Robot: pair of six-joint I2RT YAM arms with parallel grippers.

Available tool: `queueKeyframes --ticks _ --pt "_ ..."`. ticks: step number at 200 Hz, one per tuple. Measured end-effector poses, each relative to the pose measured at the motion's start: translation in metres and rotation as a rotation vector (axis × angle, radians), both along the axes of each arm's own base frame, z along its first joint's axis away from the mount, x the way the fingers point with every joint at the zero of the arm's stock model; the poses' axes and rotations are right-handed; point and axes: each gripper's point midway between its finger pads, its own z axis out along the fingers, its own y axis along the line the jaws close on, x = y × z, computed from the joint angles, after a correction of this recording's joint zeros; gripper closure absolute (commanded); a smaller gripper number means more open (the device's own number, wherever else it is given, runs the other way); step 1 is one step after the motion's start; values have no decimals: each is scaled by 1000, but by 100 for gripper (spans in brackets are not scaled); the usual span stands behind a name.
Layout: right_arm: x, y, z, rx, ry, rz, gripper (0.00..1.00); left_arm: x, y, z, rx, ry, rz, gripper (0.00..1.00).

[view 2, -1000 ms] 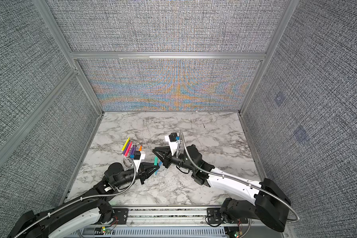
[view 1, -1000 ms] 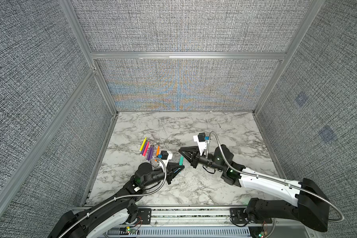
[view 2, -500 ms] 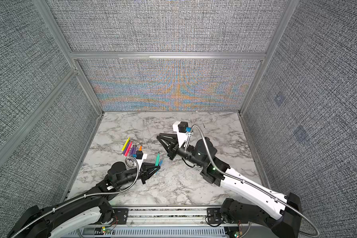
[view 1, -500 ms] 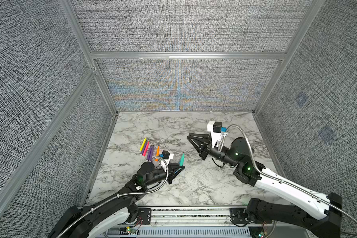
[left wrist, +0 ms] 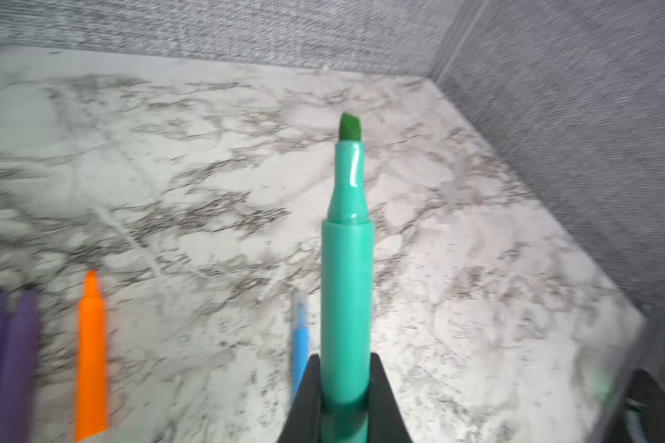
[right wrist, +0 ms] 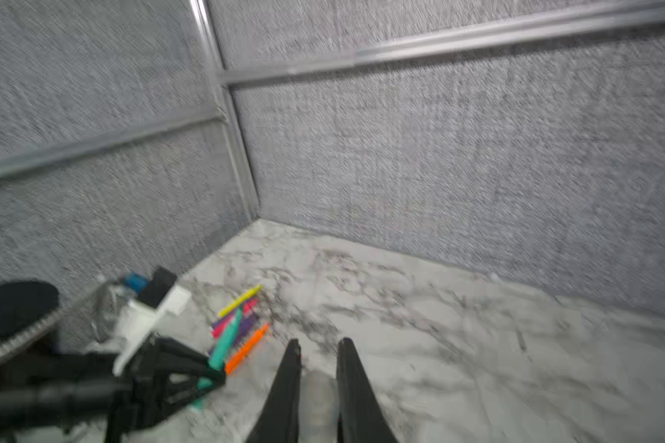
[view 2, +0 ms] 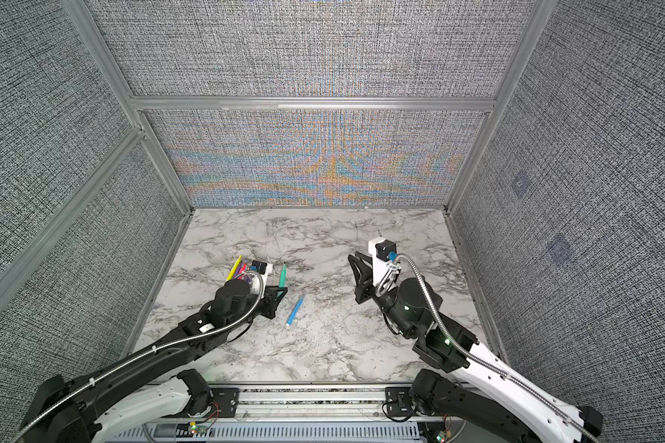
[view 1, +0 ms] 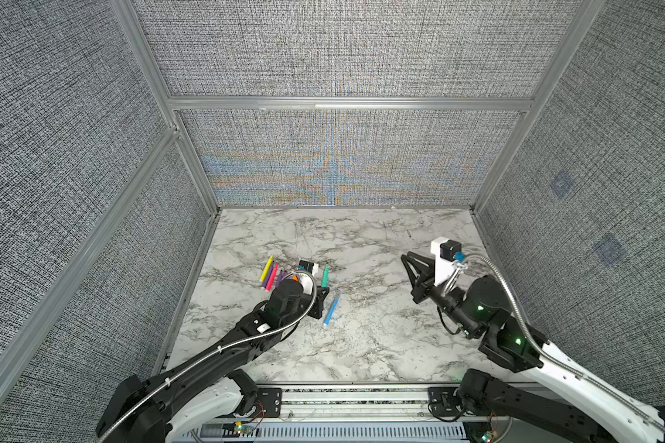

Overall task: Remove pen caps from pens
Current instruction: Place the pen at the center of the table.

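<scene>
L pincer [left wrist: 344, 358] is gripping the green pen [left wrist: 347, 268] round its barrel, jaws narrow and pressing on both sides. The pen is sticking out well past the fingertips. Its nib is showing bare: dark green chisel tip, no cap on it. In both top views the pen is pointing up and away from L pincer [view 1: 320, 298], clear of the surface [view 1: 361, 345].

R pincer [right wrist: 318, 340] is sitting well apart from L pincer and off the surface. Its jaws are narrow and closing on a pale see-through cap [right wrist: 317, 395] btwn the fingers. The shot is blurred, so the cap's outline isn't clear. In a top view R pincer [view 2: 351, 257] is pointing away from the arm's base, w/ nothing else near it.

Blue pen [view 1: 331, 311] is lying flat on the surface just beside L pincer, on the side toward R pincer. It's much nearer L than R. Its end closest to the green pen is looking paler, prob. a clear cap, but it's too small to be sure.

Other pens [view 1: 272, 277] (yellow, pink, purple, orange) are lying bunched on the surface on L pincer's opposite side. L wrist is partly hiding them in the top views. In the left wrist view, orange and two purple ones are lying side by side, pointing the same way as the green pen. Caps on those: can't tell.
</scene>
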Motion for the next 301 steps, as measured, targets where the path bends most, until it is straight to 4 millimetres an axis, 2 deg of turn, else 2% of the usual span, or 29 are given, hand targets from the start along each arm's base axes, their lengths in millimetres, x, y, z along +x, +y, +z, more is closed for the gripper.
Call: queueKeyframes --ticks 10,21,58,77,132,211,273,301 --pt "-3 -16 -23 -49 30 -50 100 11 8 -13 81 41 49 100" --pt "-6 -32 -36 -75 47 -96 100 22 19 -27 164 95 96 100" --pt "-18 -67 -51 -67 47 -178 100 44 39 -67 315 235 160 100" --pt "-22 -75 -58 -60 49 -193 100 52 43 -77 349 280 170 100" --pt "-20 -70 -75 -117 101 -189 100 65 48 -91 407 358 184 97" --pt "-22 -68 -79 -125 118 -173 100 63 68 -119 473 460 213 93" --pt "-22 -66 -81 -132 123 -169 100 63 76 -137 516 513 236 72" --pt "-21 -66 -82 -137 125 -172 100 63 77 -139 520 520 245 57"
